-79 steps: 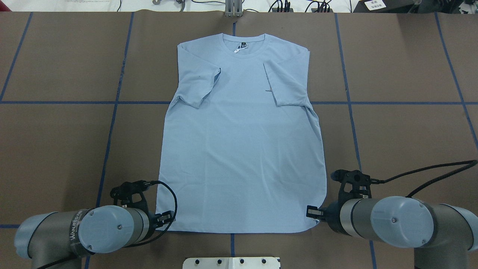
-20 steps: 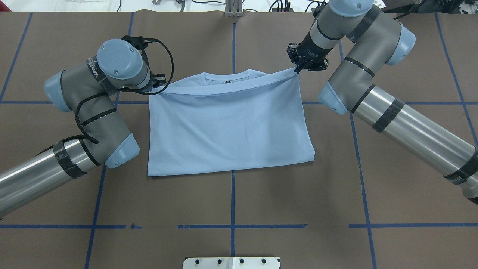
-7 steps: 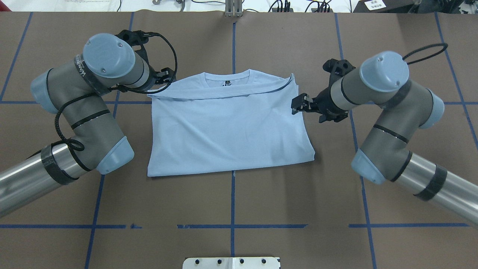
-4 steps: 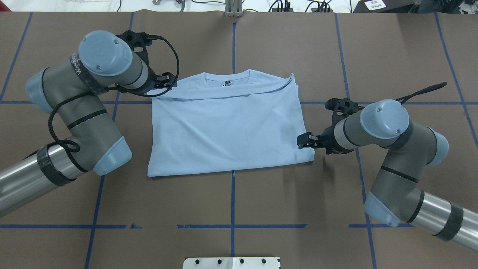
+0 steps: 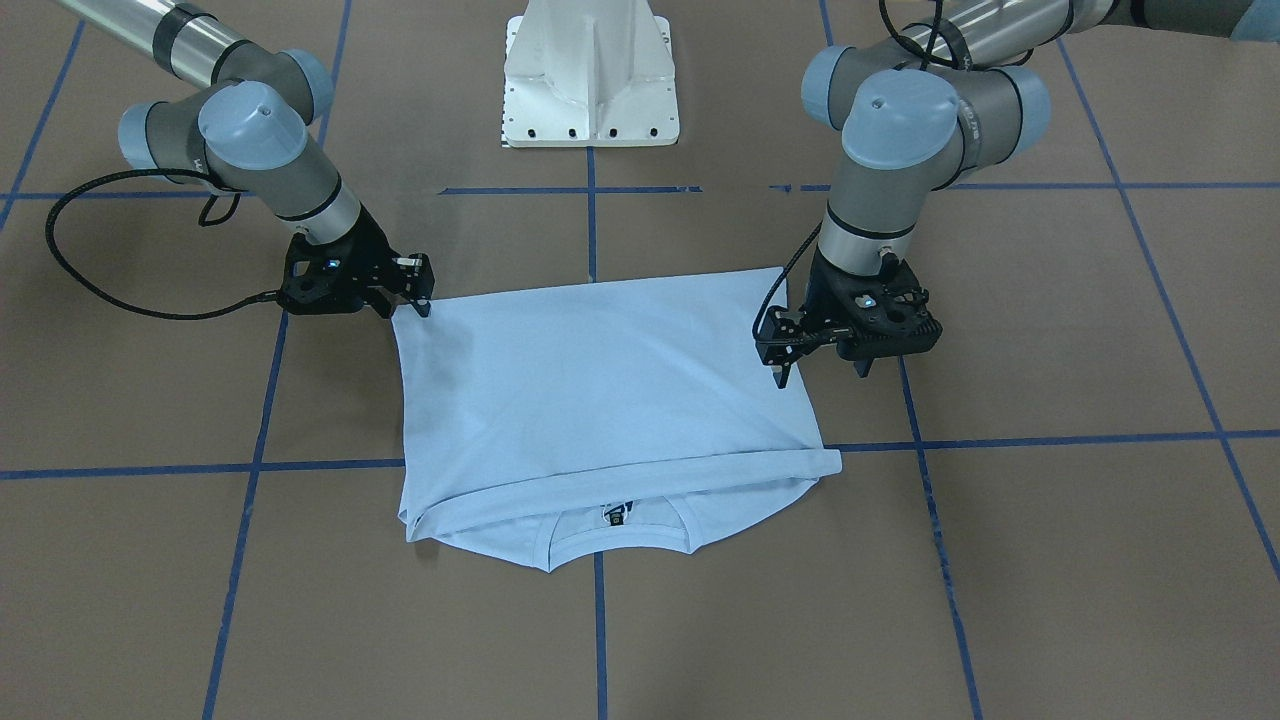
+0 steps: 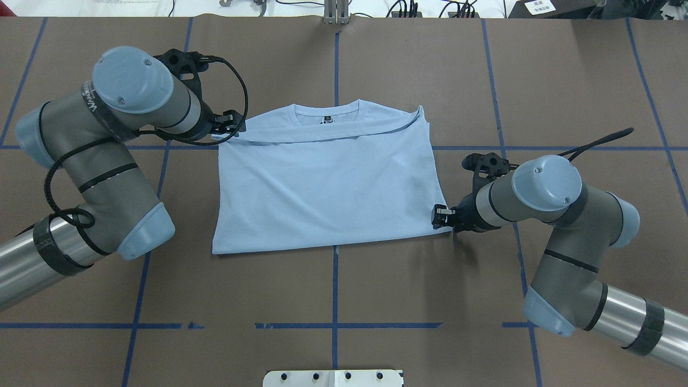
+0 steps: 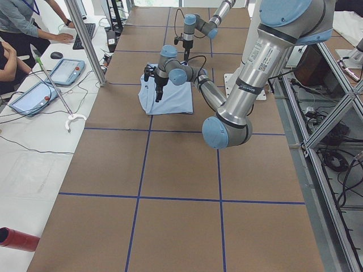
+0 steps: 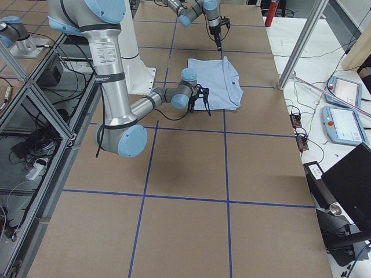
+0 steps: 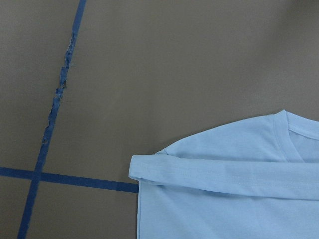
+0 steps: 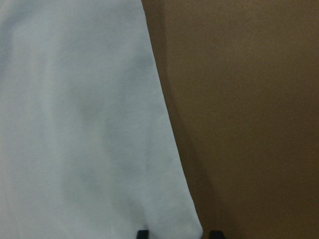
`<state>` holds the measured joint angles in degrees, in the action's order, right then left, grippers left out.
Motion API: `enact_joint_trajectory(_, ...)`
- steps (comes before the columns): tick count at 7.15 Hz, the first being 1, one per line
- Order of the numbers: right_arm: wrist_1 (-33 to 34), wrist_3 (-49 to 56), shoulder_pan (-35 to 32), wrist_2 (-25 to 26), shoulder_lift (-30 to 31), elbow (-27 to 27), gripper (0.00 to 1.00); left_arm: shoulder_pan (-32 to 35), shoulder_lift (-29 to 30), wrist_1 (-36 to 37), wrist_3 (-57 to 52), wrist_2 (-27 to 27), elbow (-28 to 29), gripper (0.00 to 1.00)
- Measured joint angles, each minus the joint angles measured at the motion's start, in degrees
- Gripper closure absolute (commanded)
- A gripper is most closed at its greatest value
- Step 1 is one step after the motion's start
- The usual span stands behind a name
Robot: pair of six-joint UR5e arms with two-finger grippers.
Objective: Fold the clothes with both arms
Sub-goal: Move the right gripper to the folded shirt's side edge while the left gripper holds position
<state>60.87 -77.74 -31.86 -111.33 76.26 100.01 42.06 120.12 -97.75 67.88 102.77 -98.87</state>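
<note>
The pale light-blue T-shirt (image 6: 328, 188) lies folded in half on the brown table, with the hem laid across just below the collar (image 6: 327, 114). Its chest is plain. My left gripper (image 6: 235, 122) is open and empty, beside the hem's far left corner; it also shows in the front-facing view (image 5: 820, 372), raised above the shirt (image 5: 600, 390). The left wrist view shows that hem corner (image 9: 149, 172). My right gripper (image 6: 438, 216) is open at the shirt's near right fold corner. In the right wrist view its fingertips (image 10: 143, 233) straddle the shirt's edge (image 10: 169, 149).
The white pedestal base (image 5: 590, 80) stands at the robot's side of the table. Blue tape lines (image 6: 334, 325) grid the brown surface. Operators and tablets (image 7: 62, 71) are beyond the far edge, with a metal post (image 7: 85, 39).
Both grippers have let go of the hem. Since half a second ago the right gripper has dropped toward the near right fold corner. The left arm has drawn back slightly to the left.
</note>
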Motion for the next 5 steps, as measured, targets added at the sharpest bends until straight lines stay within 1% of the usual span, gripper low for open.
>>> enact_joint_trajectory(3, 0.04, 0.26, -0.01, -1.36, 0.6, 1.09, 1.0, -0.15, 0.03, 0.16, -1.21, 0.45, -0.37, 0.0)
enact_joint_trajectory(4, 0.04, 0.25, 0.33, -1.51, 2.45, 3.22, 1.0, -0.12, 0.04, 0.23, -2.91, 0.89, -0.76, 0.0)
enact_joint_trajectory(5, 0.04, 0.19, 1.58, -1.46, 5.65, 6.62, 1.0, -0.05, -0.12, 0.43, -4.04, 1.19, -1.31, 0.0)
